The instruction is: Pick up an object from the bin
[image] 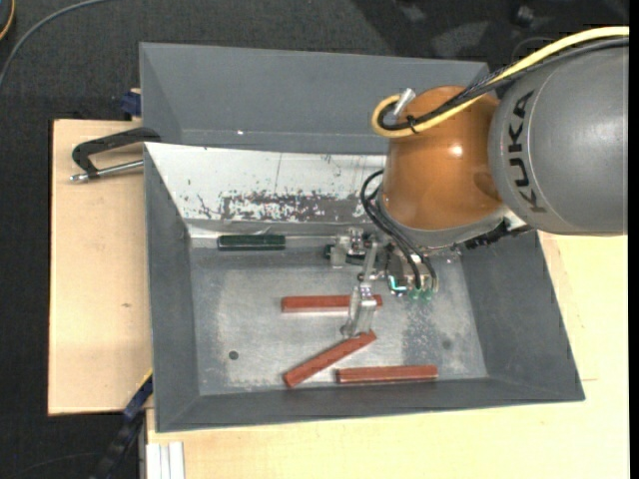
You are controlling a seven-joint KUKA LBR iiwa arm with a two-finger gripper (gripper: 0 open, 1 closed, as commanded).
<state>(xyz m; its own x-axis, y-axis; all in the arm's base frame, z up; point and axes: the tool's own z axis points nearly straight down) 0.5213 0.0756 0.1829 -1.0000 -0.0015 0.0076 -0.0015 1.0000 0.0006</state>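
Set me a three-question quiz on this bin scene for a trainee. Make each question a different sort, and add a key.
1. Count: how many red-brown bars lie on the floor of the bin?
2. True or false: the pincer hangs over the bin's front left corner.
3. Which red-brown bar lies slanted? A the rear one; B the middle one; C the front right one.
Key: 1 three; 2 false, it hangs near the floor's middle; 3 B.
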